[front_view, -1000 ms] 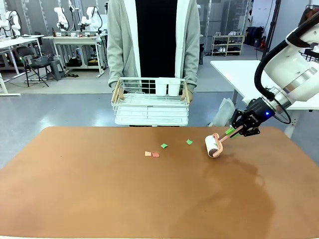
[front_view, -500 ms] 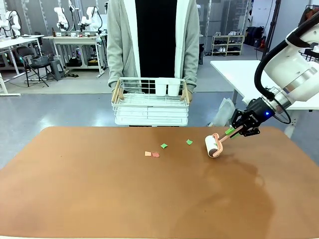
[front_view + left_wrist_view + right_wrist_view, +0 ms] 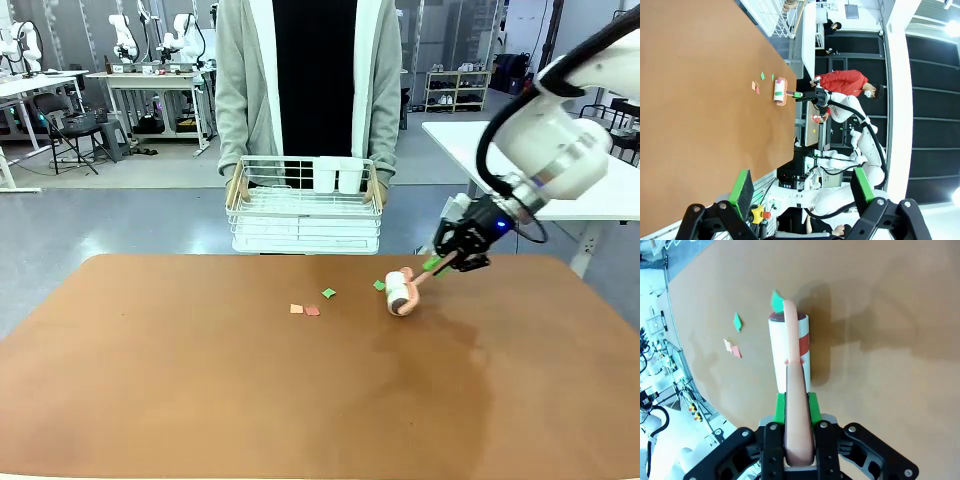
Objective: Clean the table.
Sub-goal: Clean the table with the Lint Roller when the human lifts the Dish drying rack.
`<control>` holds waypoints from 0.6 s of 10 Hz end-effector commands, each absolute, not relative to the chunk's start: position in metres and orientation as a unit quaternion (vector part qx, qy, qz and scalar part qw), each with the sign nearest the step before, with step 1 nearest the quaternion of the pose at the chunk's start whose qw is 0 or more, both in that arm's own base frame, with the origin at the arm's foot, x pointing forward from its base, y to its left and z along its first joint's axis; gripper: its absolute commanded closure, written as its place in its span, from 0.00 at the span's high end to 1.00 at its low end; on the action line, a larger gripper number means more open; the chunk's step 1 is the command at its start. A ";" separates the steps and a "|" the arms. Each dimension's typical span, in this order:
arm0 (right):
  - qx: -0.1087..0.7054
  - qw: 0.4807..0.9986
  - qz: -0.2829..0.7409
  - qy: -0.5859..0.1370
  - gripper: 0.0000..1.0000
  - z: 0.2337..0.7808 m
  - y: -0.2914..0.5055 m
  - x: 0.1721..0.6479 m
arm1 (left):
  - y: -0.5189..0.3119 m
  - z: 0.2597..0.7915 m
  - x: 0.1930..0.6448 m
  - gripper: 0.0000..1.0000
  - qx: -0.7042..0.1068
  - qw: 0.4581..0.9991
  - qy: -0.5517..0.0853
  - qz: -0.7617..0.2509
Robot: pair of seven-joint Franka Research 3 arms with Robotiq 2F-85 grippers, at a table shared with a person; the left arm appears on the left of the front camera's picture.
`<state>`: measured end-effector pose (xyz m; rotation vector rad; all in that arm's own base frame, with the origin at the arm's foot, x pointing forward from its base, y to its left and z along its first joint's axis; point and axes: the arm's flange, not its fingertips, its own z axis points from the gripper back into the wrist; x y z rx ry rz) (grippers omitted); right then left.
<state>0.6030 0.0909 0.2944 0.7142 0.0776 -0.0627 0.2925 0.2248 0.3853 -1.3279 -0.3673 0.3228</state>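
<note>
Left of the right gripper [image 3: 438, 264], well apart from it, an orange scrap [image 3: 297, 309] and a reddish scrap [image 3: 313, 311] lie side by side on the table [image 3: 200, 400]. A green scrap [image 3: 329, 293] sits just beyond that pair. Farther back, past the table's far edge, a person holds a white wire rack [image 3: 300, 243] by both ends, with two white cups [image 3: 337, 175] standing in it; it hangs clear of the table top. Nearer the gripper, a second green scrap [image 3: 380, 285] lies just beside the far end of the lint roller [image 3: 402, 292]; contact can't be judged. The right wrist view shows the roller drum lying on the table, white with a red band, and a pink frame arching over it. The right gripper's green pads [image 3: 811, 405] are clamped on the roller's pink handle, jaws nearly together. Nothing stands between roller and scraps. The left gripper [image 3: 804, 187] hangs over the table's near part, fingers wide apart and holding nothing. The table top is matte reddish-brown and otherwise bare around the roller. Behind the right arm stands a white-topped table [image 3: 470, 140], on a grey floor [image 3: 120, 220].
</note>
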 end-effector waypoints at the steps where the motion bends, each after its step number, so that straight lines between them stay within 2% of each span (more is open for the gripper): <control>1: 0.300 0.947 -0.012 0.110 0.21 0.249 0.152 0.626 | 0.228 0.384 0.291 1.00 -0.617 0.754 -0.179 0.138; 4: 0.296 0.939 0.028 0.174 0.21 0.220 0.248 0.623 | 0.228 0.384 0.291 1.00 -0.617 0.754 -0.179 0.138; 6: 0.265 0.943 0.057 0.193 0.21 0.211 0.304 0.611 | 0.228 0.384 0.291 1.00 -0.617 0.754 -0.179 0.138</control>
